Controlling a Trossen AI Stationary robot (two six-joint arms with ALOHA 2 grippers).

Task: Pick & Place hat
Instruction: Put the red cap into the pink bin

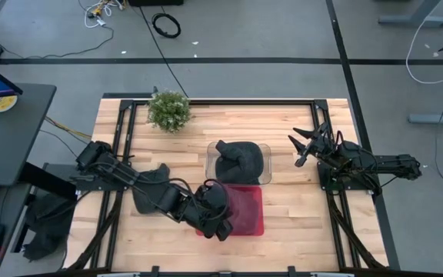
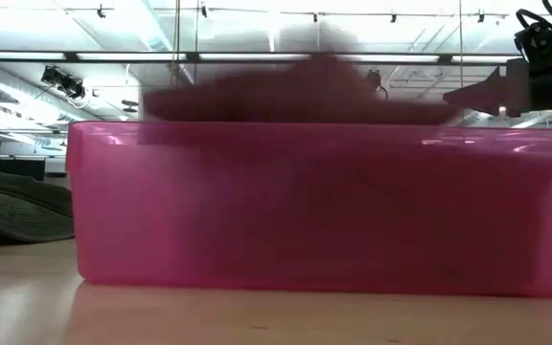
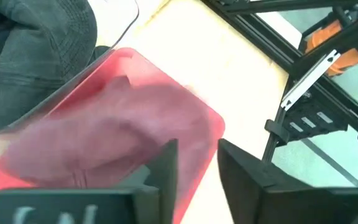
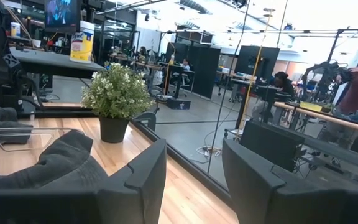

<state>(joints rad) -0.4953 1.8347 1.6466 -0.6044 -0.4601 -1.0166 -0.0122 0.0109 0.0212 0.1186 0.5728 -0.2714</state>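
A translucent pink plastic bin (image 1: 246,209) sits at the near middle of the light wooden slatted table (image 1: 298,231), and just beyond it stands a clear plastic bin (image 1: 264,150) holding a dark grey fabric hat (image 1: 238,160). The two bins are set touching or nearly so, apparently so that a hat can be carried the short way from one to the other.

The left gripper (image 1: 220,228) reaches over the near left part of the pink bin, its arm stretched across the table from the left edge. In the left wrist view a soft reddish fabric hat (image 3: 104,134) lies inside the pink bin, below and ahead of the dark fingers (image 3: 166,168), which stand apart with a narrow gap and nothing between them. The low view shows the same hat as a blurred shape at the rim of the bin. That reads as a release: the hat looks just let go so that it settles inside.

A second dark cloth (image 1: 152,188) lies on the table to the left of the pink bin, beside the arm.

The right gripper (image 1: 304,145) waits above the far right of the table, jaws parted and empty, clear of both bins. A small potted green plant (image 1: 168,110) stands at the far left edge.
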